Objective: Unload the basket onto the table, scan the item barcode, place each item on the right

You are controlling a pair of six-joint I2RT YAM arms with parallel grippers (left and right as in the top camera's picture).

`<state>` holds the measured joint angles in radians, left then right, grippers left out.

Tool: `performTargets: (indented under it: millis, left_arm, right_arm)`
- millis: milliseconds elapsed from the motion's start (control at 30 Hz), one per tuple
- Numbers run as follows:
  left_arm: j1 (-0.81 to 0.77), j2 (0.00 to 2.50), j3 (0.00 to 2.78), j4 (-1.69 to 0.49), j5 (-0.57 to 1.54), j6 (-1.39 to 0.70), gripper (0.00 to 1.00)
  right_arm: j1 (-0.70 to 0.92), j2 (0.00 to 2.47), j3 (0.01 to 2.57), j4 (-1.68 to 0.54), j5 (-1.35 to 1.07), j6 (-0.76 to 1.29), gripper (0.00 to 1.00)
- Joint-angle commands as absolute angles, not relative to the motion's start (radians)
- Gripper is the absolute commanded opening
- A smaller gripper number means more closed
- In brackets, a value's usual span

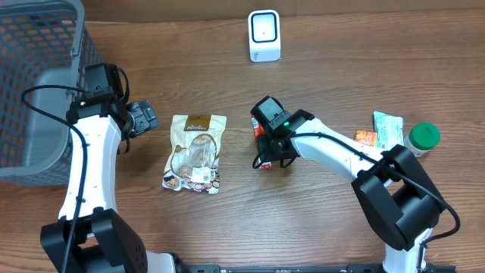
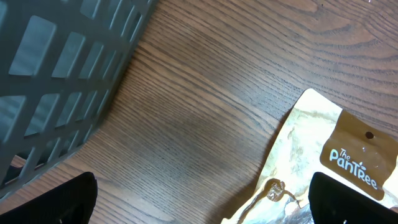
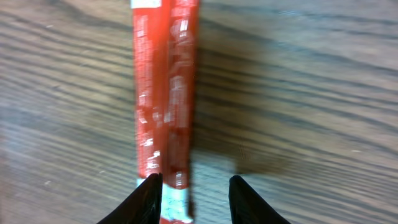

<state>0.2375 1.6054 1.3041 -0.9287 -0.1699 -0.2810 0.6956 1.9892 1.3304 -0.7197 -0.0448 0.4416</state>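
Observation:
A slim red packet (image 3: 165, 93) lies on the wooden table, reaching away from my right gripper (image 3: 195, 182). Its near end sits between the jaws, against the left finger (image 3: 148, 198), with a gap to the right finger (image 3: 244, 200). From overhead, the right gripper (image 1: 267, 149) hangs over that red packet (image 1: 258, 130) at mid table. The white barcode scanner (image 1: 264, 36) stands at the back. My left gripper (image 1: 144, 117) is wide open with nothing between its fingers. It hovers just left of a tan snack bag (image 1: 196, 150), whose top corner (image 2: 336, 155) shows in the left wrist view.
A grey mesh basket (image 1: 34, 83) fills the far left; its wall (image 2: 56, 68) is close to the left gripper. At the right lie an orange packet (image 1: 366, 137), a green-and-white packet (image 1: 389, 129) and a green-lidded jar (image 1: 423, 139).

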Motion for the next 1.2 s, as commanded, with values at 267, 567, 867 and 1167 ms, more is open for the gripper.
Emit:
performTargets:
  millis: [267,567,867,1167]
  left_arm:
    - [0.235,1.597,1.31,-0.93,-0.183,-0.27,1.0]
    - [0.235,1.597,1.31,-0.93,-0.183,-0.27,1.0]
    - [0.235,1.597,1.31,-0.93,-0.183,-0.27,1.0]
    - [0.235,1.597,1.31,-0.93,-0.183,-0.27,1.0]
  right_arm:
    - [0.73,2.017,1.334,-0.663,0.008,0.443,0.33]
    - [0.735,2.055,1.335,-0.625,0.097,0.389,0.17]
    - [0.735,2.055,1.335,-0.556,0.113,0.201,0.3]
    - [0.728,2.046,1.341,-0.581,0.047,0.22,0.31]
